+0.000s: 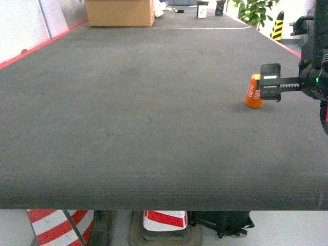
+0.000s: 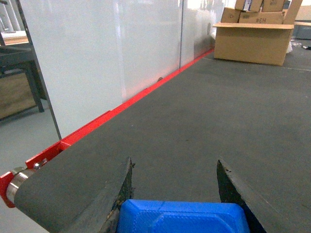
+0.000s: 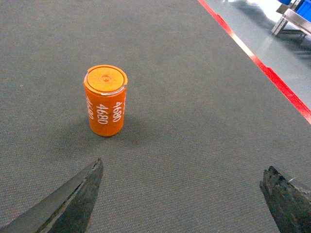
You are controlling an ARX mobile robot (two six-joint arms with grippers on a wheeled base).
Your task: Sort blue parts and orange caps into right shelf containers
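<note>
Dark fingertips (image 3: 77, 194) of my right gripper (image 3: 187, 194) stand wide apart just short of the upright orange cap (image 3: 105, 100) on the grey table (image 1: 128, 102), well right of centre, while my left gripper (image 2: 175, 189) clamps a blue part (image 2: 182, 217).

A dark grey table (image 1: 128, 102) carries one upright orange cap (image 1: 253, 91) and a cardboard box (image 1: 119, 13).

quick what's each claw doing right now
Left claw: closed on a blue part.
Right claw: open, empty, short of the orange cap.
</note>
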